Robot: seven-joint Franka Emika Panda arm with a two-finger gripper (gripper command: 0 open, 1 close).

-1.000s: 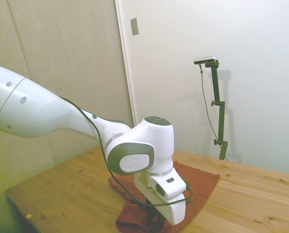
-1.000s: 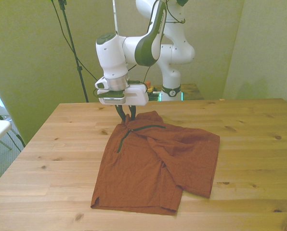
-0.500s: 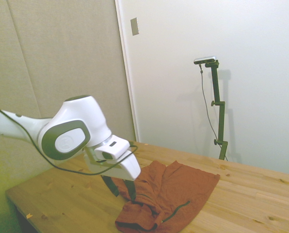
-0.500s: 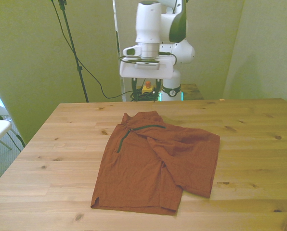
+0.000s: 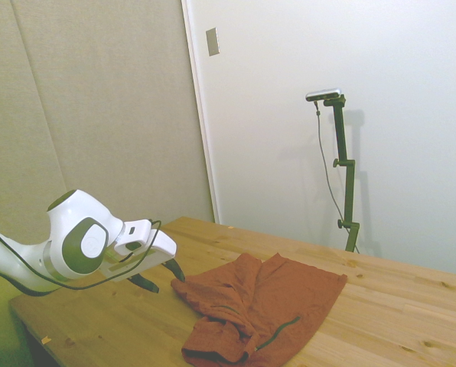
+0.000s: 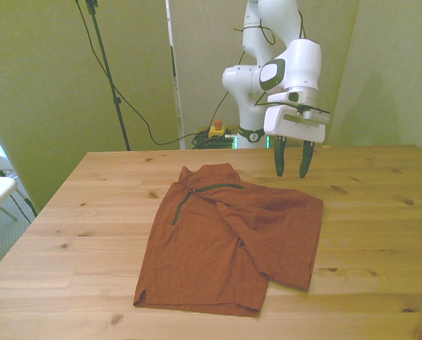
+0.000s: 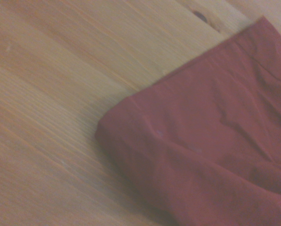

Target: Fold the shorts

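Table [image 6: 381,212]: wooden, bearing the cloth.
Shorts [image 6: 232,241]: rust-red, spread flat mid-table, partly folded over; below the pincer and toward the front view's left.
Gripper [image 6: 292,170]: fingers apart, empty, above the far corner of the shorts, clear of the fabric.

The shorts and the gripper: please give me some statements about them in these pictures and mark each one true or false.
1. The gripper is open and holds nothing. True.
2. The shorts hang from the gripper above the table. False: they lie on the wooden table, and nothing grips them.
3. In the front view, the gripper is near the shorts' far corner on the front view's right. True.
4. The shorts lie perfectly flat, without any fold. False: one part is folded over the rest, with creases.
5. A dark zipper shows on the shorts. True.
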